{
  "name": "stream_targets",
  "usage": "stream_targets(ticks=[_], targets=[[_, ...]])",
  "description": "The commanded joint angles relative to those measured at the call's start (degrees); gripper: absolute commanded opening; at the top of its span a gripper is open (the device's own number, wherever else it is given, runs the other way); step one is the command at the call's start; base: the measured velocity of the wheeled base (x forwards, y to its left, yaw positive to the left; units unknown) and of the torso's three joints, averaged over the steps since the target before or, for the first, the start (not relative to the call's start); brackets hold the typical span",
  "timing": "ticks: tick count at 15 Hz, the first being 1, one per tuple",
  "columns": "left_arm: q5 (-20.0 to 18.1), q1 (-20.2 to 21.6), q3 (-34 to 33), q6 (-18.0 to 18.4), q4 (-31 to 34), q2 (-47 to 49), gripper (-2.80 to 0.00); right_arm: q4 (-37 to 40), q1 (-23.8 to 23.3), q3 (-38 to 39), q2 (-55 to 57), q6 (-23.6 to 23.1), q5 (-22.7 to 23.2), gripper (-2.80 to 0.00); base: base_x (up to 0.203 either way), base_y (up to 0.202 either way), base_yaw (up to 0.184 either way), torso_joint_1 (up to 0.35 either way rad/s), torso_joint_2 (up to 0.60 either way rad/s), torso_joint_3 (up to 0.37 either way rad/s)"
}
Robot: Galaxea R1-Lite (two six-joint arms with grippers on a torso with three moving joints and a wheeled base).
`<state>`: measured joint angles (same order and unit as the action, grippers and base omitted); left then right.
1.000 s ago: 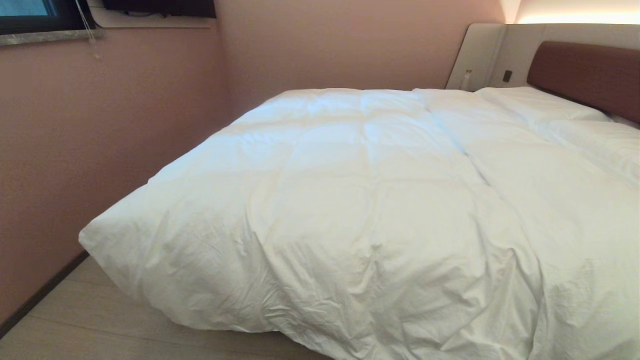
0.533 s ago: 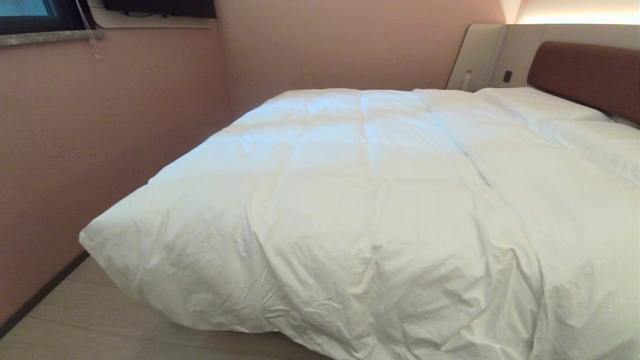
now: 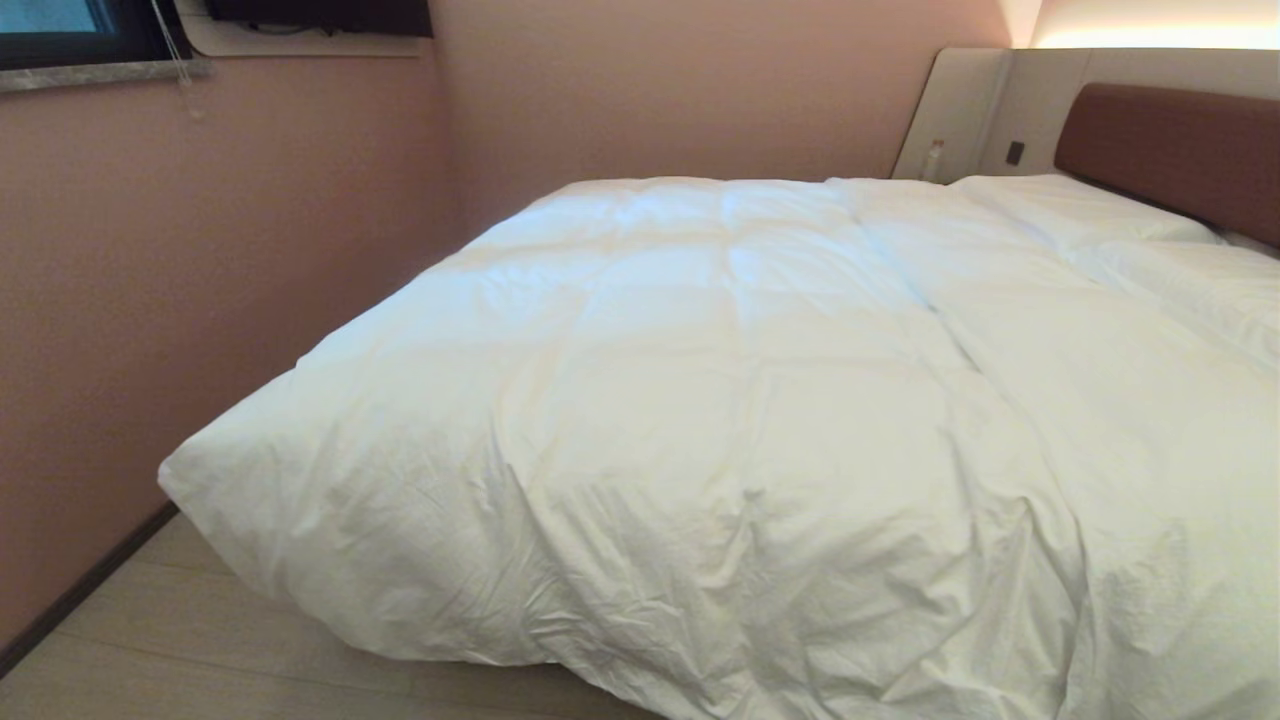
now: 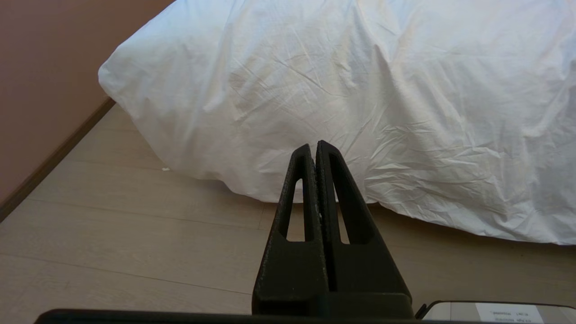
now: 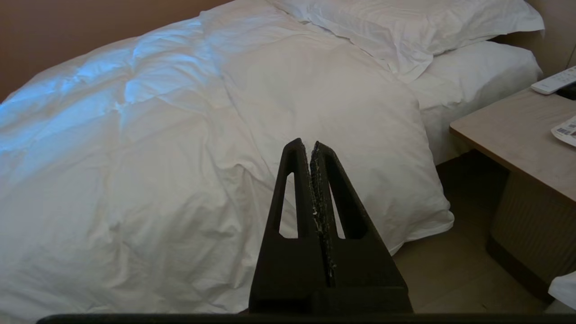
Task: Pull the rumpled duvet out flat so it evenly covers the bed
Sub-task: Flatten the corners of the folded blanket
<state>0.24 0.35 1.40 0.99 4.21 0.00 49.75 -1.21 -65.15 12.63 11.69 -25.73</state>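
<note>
The white puffy duvet lies spread over the bed, its creased near edge hanging down to the floor. The bed's brown headboard shows at the far right. Neither arm appears in the head view. In the left wrist view my left gripper is shut and empty, held low over the floor a short way from the duvet's hanging edge. My right gripper is also shut and empty, raised in front of the duvet near its right corner. None of the bed's base shows under the duvet.
Pillows lie at the head of the bed. A wooden bedside table with a remote stands to the bed's right. A pink wall runs close along the bed's left, with a strip of pale wood floor in front.
</note>
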Motion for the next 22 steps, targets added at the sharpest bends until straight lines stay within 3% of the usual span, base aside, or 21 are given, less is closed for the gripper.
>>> stream_targets(ticks=[1,10,14,18,22], targets=[[0.0,0.0,0.0,0.1,0.0,0.0,-2.8,0.3,0.3,1.2,-1.6,-1.0,-0.3,-2.8,0.0,0.0,0.0,0.0,0.0,0.0],[0.0,0.1,0.0,0.0,0.0,0.0,-2.8,-0.2,2.1,4.0,-6.2,-6.1,0.5,-2.8,0.0,0.0,0.0,0.0,0.0,0.0],[-0.1,0.0,0.0,0.1,0.0,0.0,-2.8,-1.3,2.0,7.1,-12.6,-11.7,8.3,-2.8,0.0,0.0,0.0,0.0,0.0,0.0],[0.0,0.0,0.0,0.1,0.0,0.0,-2.8,-2.0,2.0,10.5,-12.5,-11.5,13.8,-2.8,0.0,0.0,0.0,0.0,0.0,0.0],[0.0,0.0,0.0,0.0,0.0,0.0,-2.8,-13.0,2.0,22.9,-12.5,-11.9,15.1,-2.8,0.0,0.0,0.0,0.0,0.0,0.0]])
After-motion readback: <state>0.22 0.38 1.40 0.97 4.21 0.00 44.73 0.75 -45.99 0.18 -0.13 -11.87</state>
